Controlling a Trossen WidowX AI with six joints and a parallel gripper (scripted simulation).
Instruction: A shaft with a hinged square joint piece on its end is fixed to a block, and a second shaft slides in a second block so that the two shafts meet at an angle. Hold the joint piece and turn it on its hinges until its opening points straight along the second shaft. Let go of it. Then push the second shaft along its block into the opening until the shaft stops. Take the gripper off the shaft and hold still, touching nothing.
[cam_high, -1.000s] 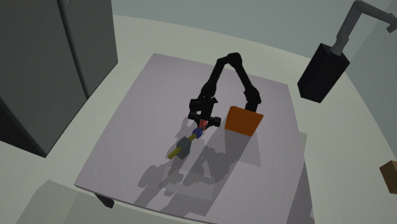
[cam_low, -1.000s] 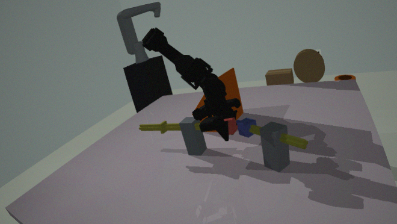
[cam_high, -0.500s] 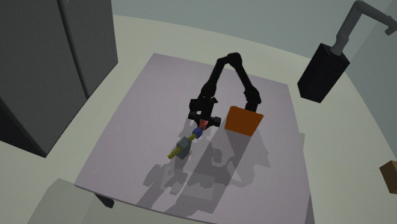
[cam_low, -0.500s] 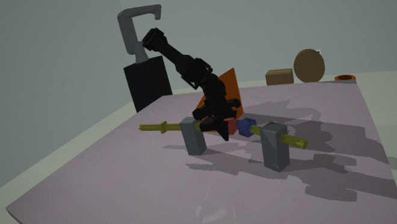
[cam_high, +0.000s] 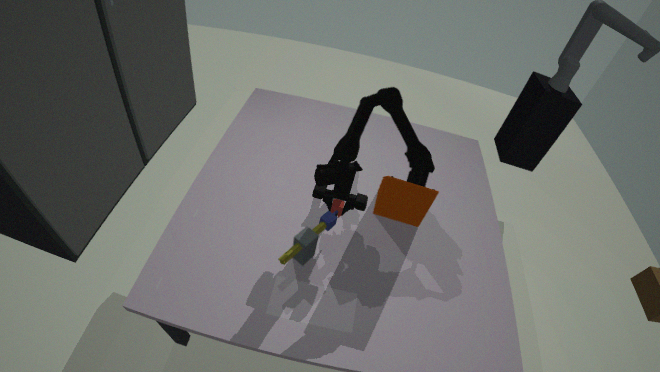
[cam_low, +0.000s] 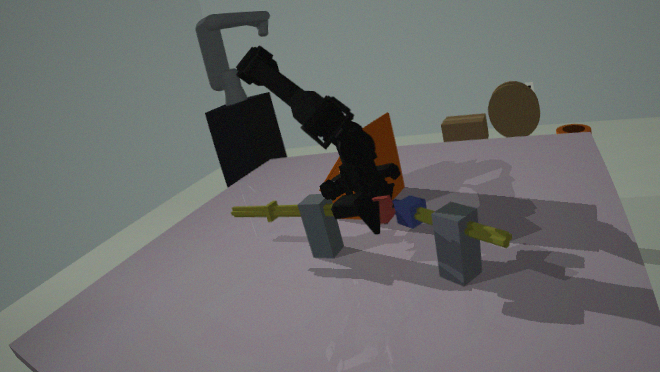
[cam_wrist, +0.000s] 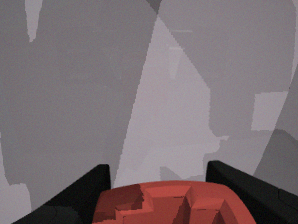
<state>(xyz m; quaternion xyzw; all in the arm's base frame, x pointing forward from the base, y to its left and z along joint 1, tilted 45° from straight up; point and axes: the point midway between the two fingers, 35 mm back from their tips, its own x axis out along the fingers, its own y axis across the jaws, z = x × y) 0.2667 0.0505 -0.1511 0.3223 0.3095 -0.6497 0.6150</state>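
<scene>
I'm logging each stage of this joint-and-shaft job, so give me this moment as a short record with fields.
gripper: black parallel-jaw gripper, shut on the red square joint piece
joint piece: red, between both black fingers, beside the small blue block
blocks: two grey upright blocks, each with a yellow-green shaft through it
shafts: they run toward the red and blue pieces from opposite sides
behind: flat orange panel at the arm's base
stage: joint piece held; shaft not pushed in yet

Joint piece (cam_low: 384, 209) between two blocks (cam_low: 320, 232) (cam_low: 456, 241), touching second joint part (cam_low: 409, 210); gripper (cam_low: 372, 212) clamped around joint piece.
</scene>
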